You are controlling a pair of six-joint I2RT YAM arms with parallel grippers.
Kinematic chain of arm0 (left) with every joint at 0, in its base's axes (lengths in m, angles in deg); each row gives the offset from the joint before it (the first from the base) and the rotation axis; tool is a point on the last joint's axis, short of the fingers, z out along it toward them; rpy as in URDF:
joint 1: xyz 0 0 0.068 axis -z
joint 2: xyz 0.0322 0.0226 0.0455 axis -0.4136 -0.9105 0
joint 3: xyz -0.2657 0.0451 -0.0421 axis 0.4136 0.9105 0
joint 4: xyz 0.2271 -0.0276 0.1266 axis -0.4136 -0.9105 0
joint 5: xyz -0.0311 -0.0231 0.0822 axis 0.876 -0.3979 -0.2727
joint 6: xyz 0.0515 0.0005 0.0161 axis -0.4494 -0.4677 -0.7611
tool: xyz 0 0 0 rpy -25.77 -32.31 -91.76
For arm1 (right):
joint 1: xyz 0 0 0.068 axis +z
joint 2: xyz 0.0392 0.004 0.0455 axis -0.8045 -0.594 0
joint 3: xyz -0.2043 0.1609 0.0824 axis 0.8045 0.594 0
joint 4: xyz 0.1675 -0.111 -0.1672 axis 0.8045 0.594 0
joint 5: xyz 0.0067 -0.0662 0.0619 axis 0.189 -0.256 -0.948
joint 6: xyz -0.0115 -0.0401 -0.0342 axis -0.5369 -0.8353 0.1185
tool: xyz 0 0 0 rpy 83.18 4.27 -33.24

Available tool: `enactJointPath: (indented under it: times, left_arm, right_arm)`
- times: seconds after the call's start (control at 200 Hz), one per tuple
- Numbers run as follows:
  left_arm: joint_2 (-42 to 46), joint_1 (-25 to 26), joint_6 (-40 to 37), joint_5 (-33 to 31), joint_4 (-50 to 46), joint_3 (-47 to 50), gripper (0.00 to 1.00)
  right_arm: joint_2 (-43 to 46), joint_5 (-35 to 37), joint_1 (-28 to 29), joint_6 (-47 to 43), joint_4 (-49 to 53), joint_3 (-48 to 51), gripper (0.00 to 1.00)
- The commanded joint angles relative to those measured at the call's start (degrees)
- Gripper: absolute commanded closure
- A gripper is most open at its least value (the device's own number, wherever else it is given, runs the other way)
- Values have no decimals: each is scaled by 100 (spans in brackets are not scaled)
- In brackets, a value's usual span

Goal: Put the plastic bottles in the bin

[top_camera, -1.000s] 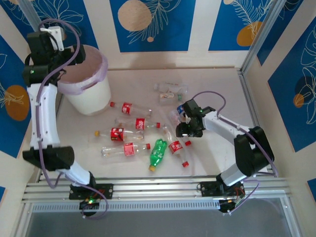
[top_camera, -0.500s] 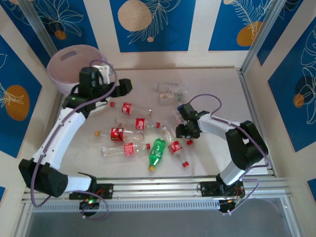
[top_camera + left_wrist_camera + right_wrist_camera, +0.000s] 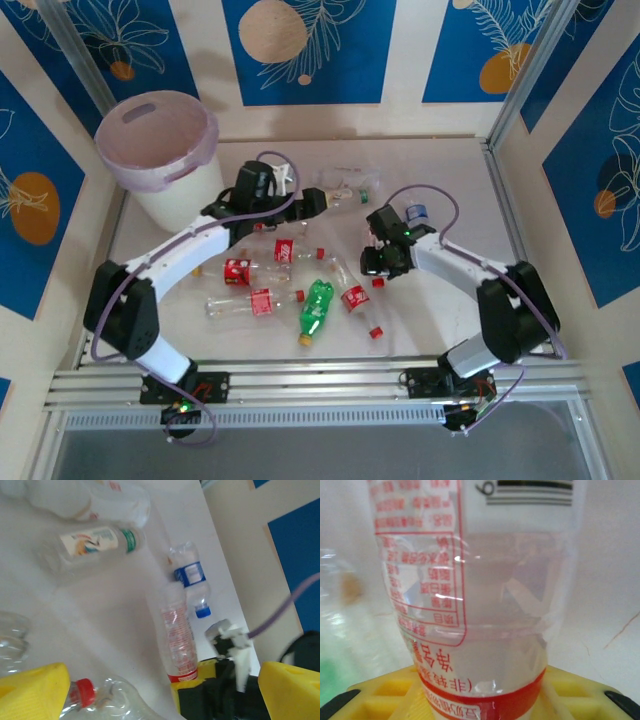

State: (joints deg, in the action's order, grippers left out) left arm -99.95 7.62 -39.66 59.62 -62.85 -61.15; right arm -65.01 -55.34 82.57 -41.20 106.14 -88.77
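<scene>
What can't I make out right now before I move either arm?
Right claw grip: in the right wrist view, the bottom edge cuts off its pads under the red-printed bottle, so the hold is unconfirmed.
Red-capped bottle: left wrist view, blurred and cut by the bottom edge.
Red-labelled bottle: top view, left arm covers part of it.
Far clear bottles: top view, labels too small to read.
</scene>
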Motion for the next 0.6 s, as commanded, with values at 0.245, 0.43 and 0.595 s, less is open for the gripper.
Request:
enactJointPath:
  times: [0.245, 0.43, 0.595]
  left_arm:
    - [-536, 678, 1020, 722, 1699, 127, 0]
    - [-846, 791, 1347, 762, 2128, 176, 2]
    - [-995, 803, 1454, 692, 2295, 106, 10]
  right_arm:
    - [856, -2958, -633, -468, -530, -421, 58]
    - [840, -3479, -626, -556, -855, -427, 58]
    - [970, -3709, -608, -514, -1181, -280, 57]
